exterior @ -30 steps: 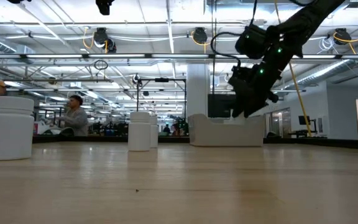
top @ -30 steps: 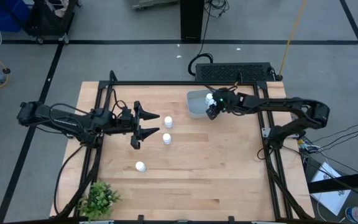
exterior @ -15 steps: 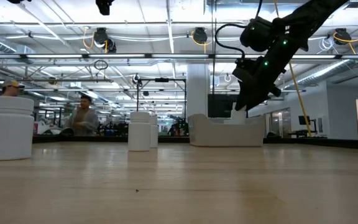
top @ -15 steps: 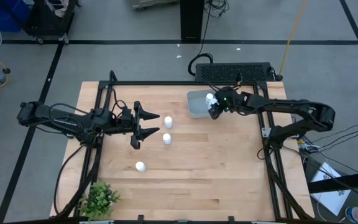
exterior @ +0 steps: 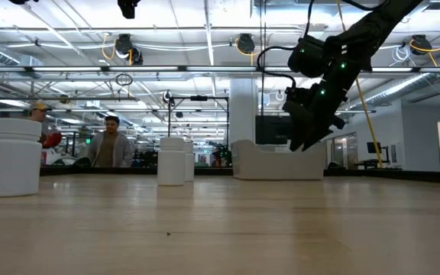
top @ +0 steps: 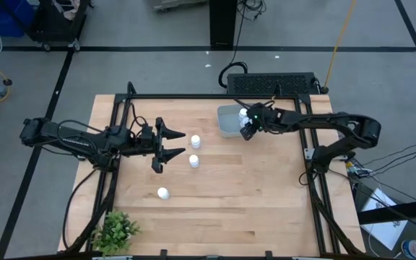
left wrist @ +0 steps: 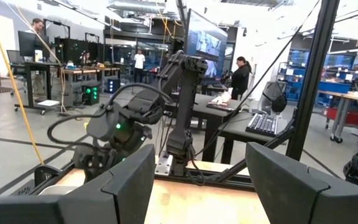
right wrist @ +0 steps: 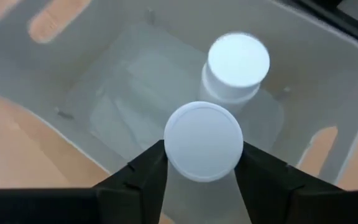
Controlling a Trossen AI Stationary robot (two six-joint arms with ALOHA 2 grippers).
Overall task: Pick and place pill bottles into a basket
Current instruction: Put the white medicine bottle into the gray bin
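My right gripper (top: 245,128) is over the grey-blue basket (top: 228,121) at the table's far side, shut on a white pill bottle (right wrist: 202,141). A second bottle (right wrist: 237,62) stands upright on the basket's floor beside it. Three more bottles stand upright on the table (top: 195,141), (top: 193,160), (top: 163,193). My left gripper (top: 182,144) is open and empty. It is level with its fingers pointing toward the table's right, just left of the nearest bottle. The low view shows the basket (exterior: 277,162) with my right gripper (exterior: 305,137) above its rim. My right gripper pinches the bottle between its two fingers (right wrist: 143,171), one on each side, just below the round cap (right wrist: 202,124). The fingers come from above, pointing down into the basket. The bottle is upright, cap up; whether its base touches the basket floor does not show.
A black rectangular box (top: 269,84) lies beyond the table's far edge behind the basket. A small green plant (top: 114,232) stands at the near left corner. A black frame runs along the table's edges. People move in the room behind.
My right gripper, still shut on the bottle, rose a little over the basket, then came down again and shifted slightly toward the table's left.
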